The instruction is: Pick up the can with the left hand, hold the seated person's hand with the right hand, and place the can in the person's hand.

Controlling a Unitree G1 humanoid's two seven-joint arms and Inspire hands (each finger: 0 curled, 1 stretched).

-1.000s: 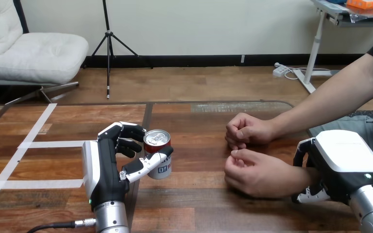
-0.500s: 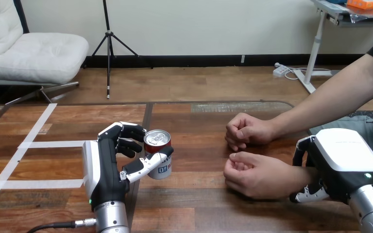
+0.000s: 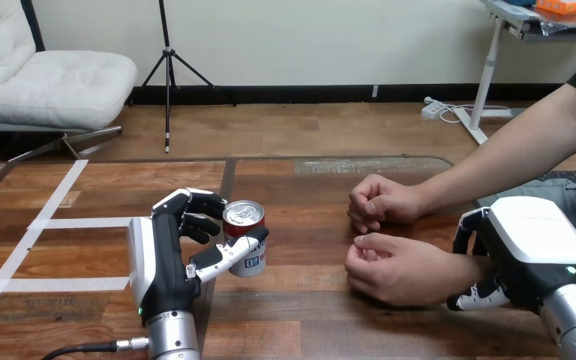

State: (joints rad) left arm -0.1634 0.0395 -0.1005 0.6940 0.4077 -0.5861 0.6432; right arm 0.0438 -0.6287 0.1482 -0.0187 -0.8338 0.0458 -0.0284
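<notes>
left hand curled round the upright drink can above the table, right hand fingers wrapped round the person's wrist

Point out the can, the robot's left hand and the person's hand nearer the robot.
can (image 3: 243, 214), head view, on its silver top.
left hand (image 3: 163, 259), head view, on its black back.
person's nearer hand (image 3: 391, 270), head view, on its back.

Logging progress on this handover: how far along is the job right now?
Done: the left hand has its fingers and thumb curled round the can. In hand: the right hand curls round the person's wrist. Left: the can is held lifted off the table, and the person's nearer hand is loosely closed; placing remains.
</notes>
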